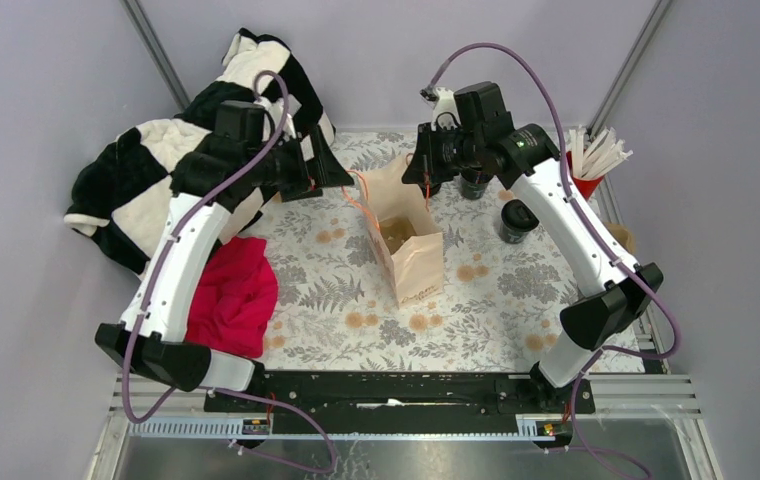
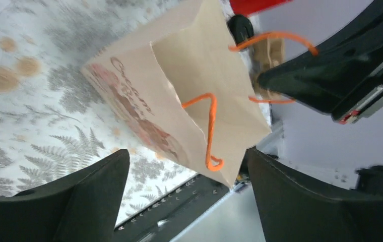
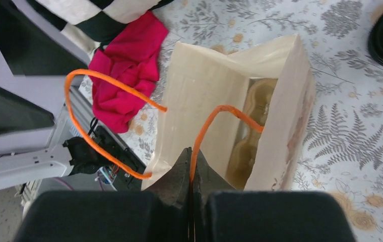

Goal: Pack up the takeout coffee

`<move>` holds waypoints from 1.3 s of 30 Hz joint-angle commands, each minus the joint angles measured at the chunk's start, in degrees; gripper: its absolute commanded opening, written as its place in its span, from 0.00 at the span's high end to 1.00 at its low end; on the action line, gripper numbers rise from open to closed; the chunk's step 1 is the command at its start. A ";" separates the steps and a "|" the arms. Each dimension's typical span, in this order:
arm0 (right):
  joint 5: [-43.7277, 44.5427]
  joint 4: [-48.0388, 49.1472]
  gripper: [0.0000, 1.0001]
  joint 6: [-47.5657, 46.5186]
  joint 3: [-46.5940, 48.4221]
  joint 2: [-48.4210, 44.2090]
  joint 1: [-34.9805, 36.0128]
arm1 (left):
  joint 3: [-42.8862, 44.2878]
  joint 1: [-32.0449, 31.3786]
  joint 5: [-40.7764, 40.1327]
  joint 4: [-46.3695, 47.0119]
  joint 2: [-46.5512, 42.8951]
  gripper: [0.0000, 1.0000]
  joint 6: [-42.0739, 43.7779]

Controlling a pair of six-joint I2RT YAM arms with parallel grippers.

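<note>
Takeout coffee (image 1: 518, 220): lidded black cup, upright at three o'clock of paper bag (image 1: 418, 262). Probably light, crushable, slick; grasp mid-wall. Right gripper (image 3: 192, 156) pinches orange handle (image 3: 220, 107); left gripper (image 2: 187, 154) released.

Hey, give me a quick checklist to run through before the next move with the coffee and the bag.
1. Right end effector shut on the handle of the bag: ok.
2. Left end effector open, holding nothing: ok.
3. Mouth of the bag open: ok.
4. Lid on the coffee: ok.
5. Coffee inside the bag: not ok, it stands on the table, right of the bag.
6. Room left in the bag: cannot tell, tan things lie at its bottom.
</note>
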 commanded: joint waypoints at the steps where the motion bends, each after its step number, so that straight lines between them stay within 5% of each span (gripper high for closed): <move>1: -7.68 0.70 1.00 -3.47 1.45 -0.55 0.03 | 10.67 0.19 -17.45 -2.47 -2.79 0.02 5.54; 7: -9.21 -4.31 1.00 -6.71 3.25 0.50 0.03 | 22.46 0.19 -34.20 0.06 2.53 0.01 3.42; 12: -10.48 -2.66 1.00 -5.18 1.97 -0.48 0.05 | 33.86 -0.65 -18.04 -1.08 16.92 0.01 8.95; 16: -11.01 -1.39 1.00 -4.09 1.81 -0.53 0.04 | 35.47 -5.44 -15.68 1.09 22.31 0.01 14.92; 20: -13.22 -1.29 1.00 -3.25 3.10 -0.02 0.02 | 34.11 -5.74 -11.22 2.66 25.06 0.01 15.85; 23: -14.11 -1.65 1.00 -3.09 3.52 -0.01 0.04 | 32.78 -5.74 -8.83 3.16 26.15 0.19 16.67; 26: -14.24 -2.67 1.00 -3.46 4.04 -0.01 -0.02 | 30.36 -6.14 -5.57 3.85 26.72 0.24 17.14; 32: -14.30 -3.60 1.00 -3.92 3.93 -0.18 -0.02 | 23.27 -8.82 -8.19 3.85 23.45 0.35 19.09; 35: -14.38 -3.88 1.00 -4.10 4.27 -0.04 -0.02 | 19.41 -10.60 -12.36 3.60 21.07 0.49 20.12; 39: -14.75 -3.71 1.00 -4.02 4.07 -0.01 0.03 | 17.68 -12.07 -17.42 3.26 20.12 0.47 20.38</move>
